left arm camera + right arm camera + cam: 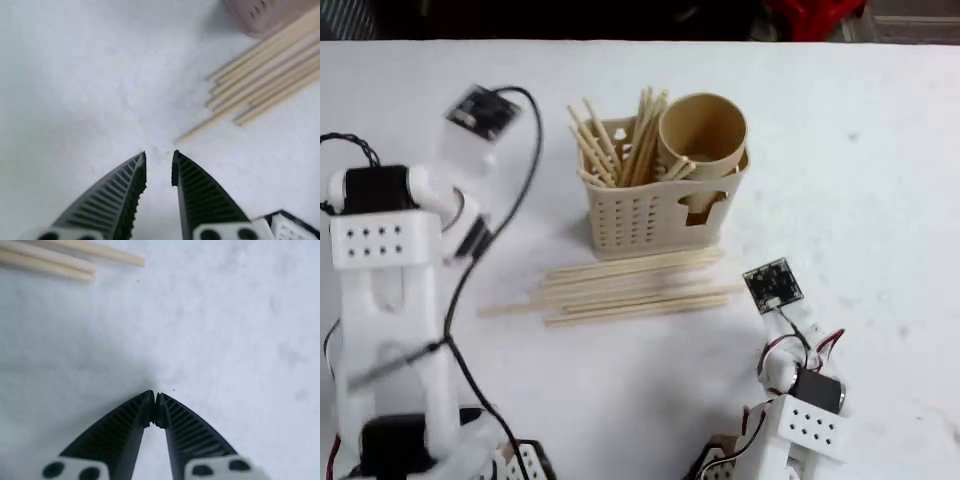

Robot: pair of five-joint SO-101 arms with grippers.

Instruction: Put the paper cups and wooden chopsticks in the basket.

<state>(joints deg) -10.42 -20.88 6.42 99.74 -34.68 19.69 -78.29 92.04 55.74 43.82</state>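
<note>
Holding: nothing; my left fingers (125, 192) slightly spread, my right fingers (125, 432) pressed together.
Basket (650, 220): upper centre, containing paper cup (705, 130) and upright chopsticks (610, 150).
Loose chopsticks (620, 288): flat on table (880, 200), just below basket.

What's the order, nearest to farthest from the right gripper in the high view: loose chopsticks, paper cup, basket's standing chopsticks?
1. Loose chopsticks, on the table by the right gripper.
2. Paper cup, basket's right half.
3. Standing chopsticks, basket's left half.
</note>
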